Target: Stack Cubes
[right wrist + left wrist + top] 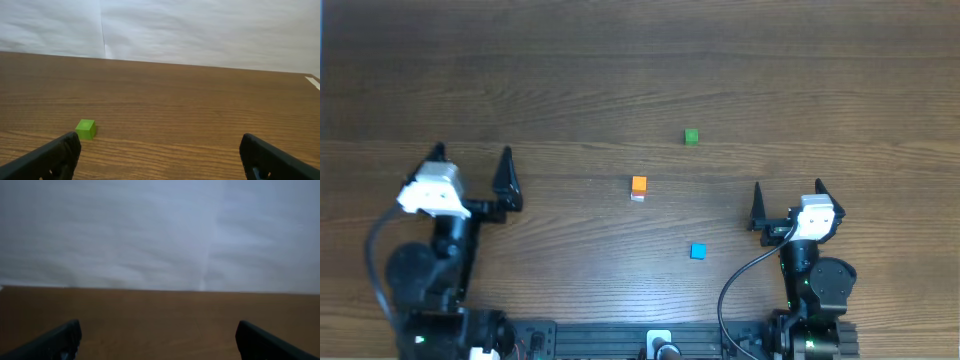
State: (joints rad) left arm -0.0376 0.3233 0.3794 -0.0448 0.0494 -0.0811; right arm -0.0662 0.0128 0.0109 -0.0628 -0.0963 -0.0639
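Note:
An orange cube (639, 183) sits on top of a white cube (638, 196) near the middle of the wooden table (620, 70). A green cube (691, 136) lies farther back and to the right, and it is also in the right wrist view as the green cube (86, 128) on the table ahead of the fingers. A blue cube (697, 251) rests nearer the front, left of the right arm. My left gripper (472, 160) is open at the left side, holding nothing. My right gripper (787, 192) is open at the right, also empty.
Both arm bases and a black rail (650, 340) run along the front edge. A white wall (200, 30) stands behind the far table edge. Bare wood (620, 70) stretches across the back of the table.

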